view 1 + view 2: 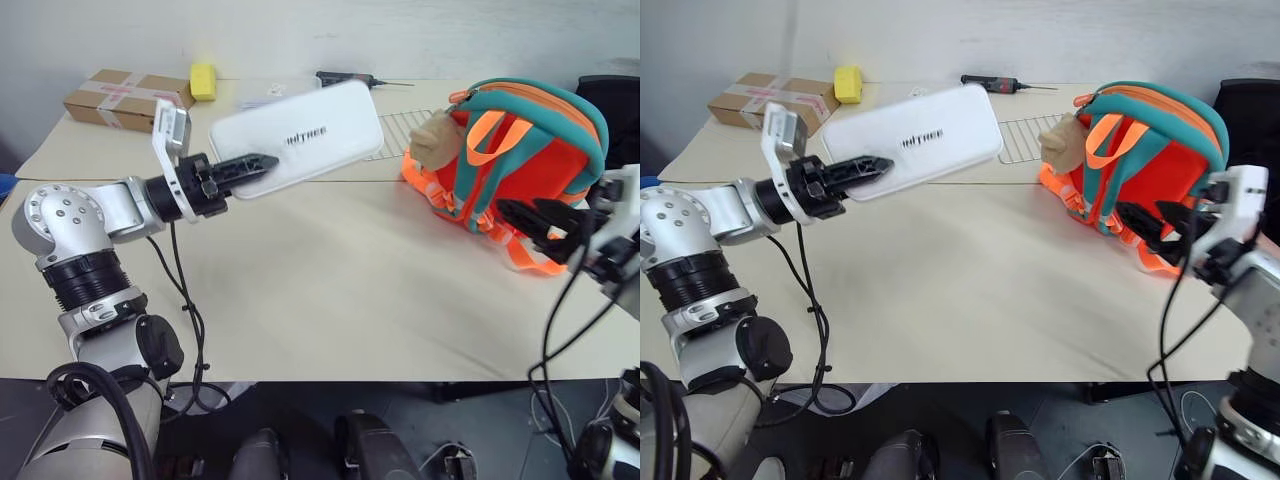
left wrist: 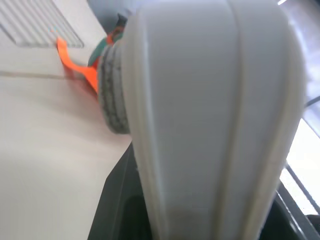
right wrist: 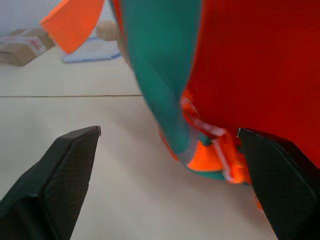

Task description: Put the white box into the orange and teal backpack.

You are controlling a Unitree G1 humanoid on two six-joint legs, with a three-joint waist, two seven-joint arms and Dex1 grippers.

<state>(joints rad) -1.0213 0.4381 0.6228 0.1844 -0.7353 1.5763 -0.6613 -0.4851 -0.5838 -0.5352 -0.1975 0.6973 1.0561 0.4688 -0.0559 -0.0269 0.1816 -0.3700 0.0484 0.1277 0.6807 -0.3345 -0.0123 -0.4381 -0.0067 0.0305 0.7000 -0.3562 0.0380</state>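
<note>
The white box (image 1: pixel 305 135), flat with grey lettering at its centre, hangs above the table, tilted, and looms close in the left wrist view (image 2: pixel 210 115). My left gripper (image 1: pixel 262 163) is shut on its near-left corner. To the right the orange and teal backpack (image 1: pixel 525 150) stands upright on the table, a beige plush charm (image 1: pixel 435 142) on its left side. Just in front of the backpack's lower right part my right gripper (image 1: pixel 528 218) stands open, its fingers (image 3: pixel 55 180) spread wide with nothing between them.
At the table's far left lies a brown taped cardboard box (image 1: pixel 125 98) with a yellow block (image 1: pixel 203 80) beside it. A dark screwdriver (image 1: pixel 1000 84) and a white ribbed tray (image 1: pixel 1025 135) lie at the back. A black object (image 1: pixel 612 95) stands behind the backpack.
</note>
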